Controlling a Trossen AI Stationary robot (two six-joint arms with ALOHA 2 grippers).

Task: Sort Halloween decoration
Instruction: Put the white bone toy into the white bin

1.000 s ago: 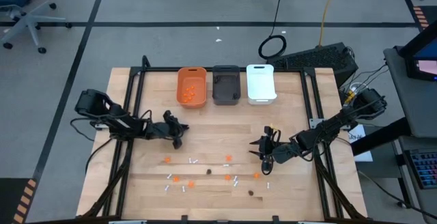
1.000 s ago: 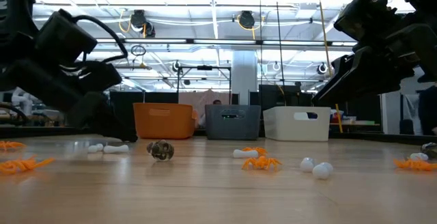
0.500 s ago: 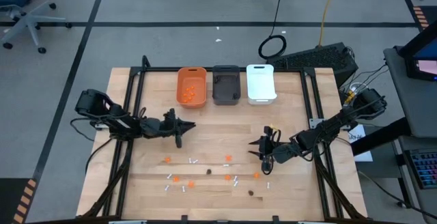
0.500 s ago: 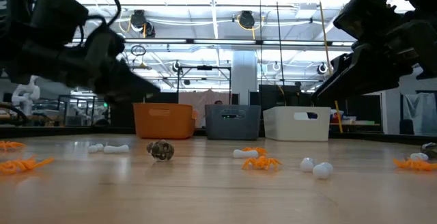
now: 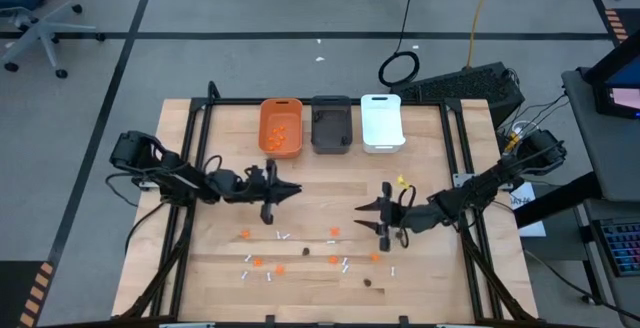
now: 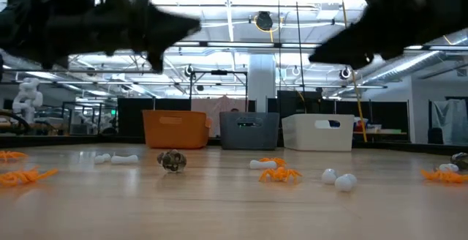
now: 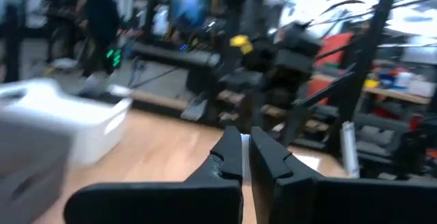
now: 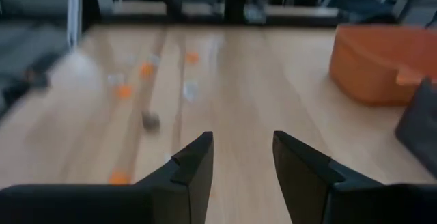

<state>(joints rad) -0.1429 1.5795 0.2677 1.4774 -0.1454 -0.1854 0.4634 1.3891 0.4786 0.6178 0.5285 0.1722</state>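
Holding my left gripper [image 5: 284,190] pinched together, seemingly on a small white piece, above the table's centre, I keep my right gripper [image 5: 366,216] spread and unladen at four o'clock. The Halloween decoration [image 5: 300,250] lies scattered toward six o'clock. If I descended fast, I might scatter those tiny pieces.

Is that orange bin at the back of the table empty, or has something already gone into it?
Not empty. The high view shows several small orange pieces lying inside the orange bin.
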